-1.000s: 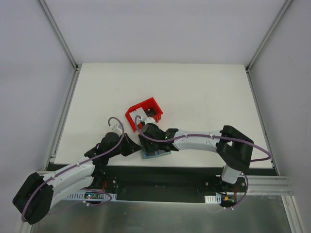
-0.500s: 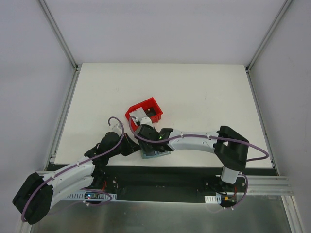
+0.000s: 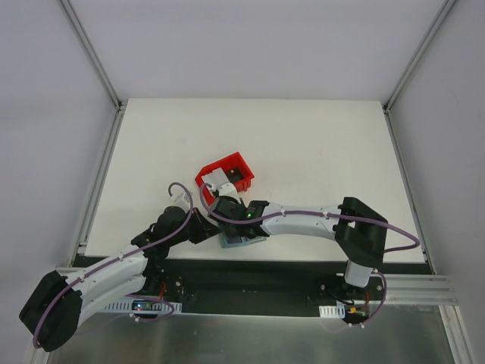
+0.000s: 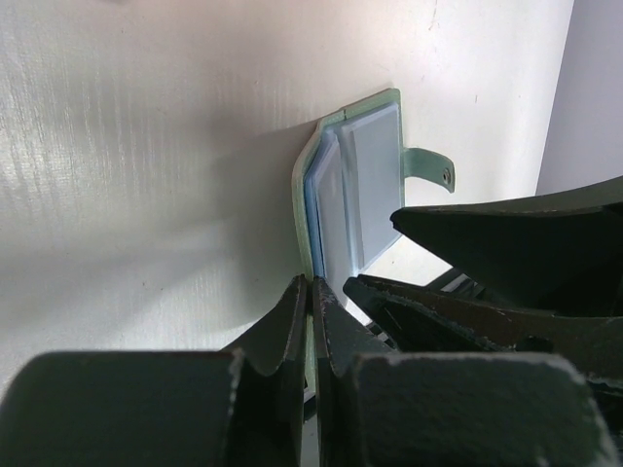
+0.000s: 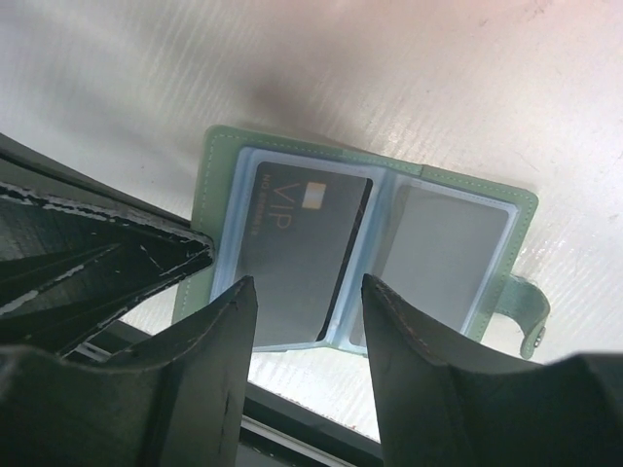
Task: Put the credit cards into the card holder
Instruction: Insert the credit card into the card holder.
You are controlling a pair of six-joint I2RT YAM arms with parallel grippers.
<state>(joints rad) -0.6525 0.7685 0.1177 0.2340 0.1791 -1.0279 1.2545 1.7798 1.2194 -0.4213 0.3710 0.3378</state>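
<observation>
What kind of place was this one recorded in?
Probably a robotics lab test cell: a white table boxed in by plain panels on aluminium framing, with a red bin and an open card holder as props.

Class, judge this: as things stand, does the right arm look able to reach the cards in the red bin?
Probably yes. The right fingers hang open over the card holder, next to the red bin; nothing covers the cards, and the left fingers only pinch the holder's edge.
</observation>
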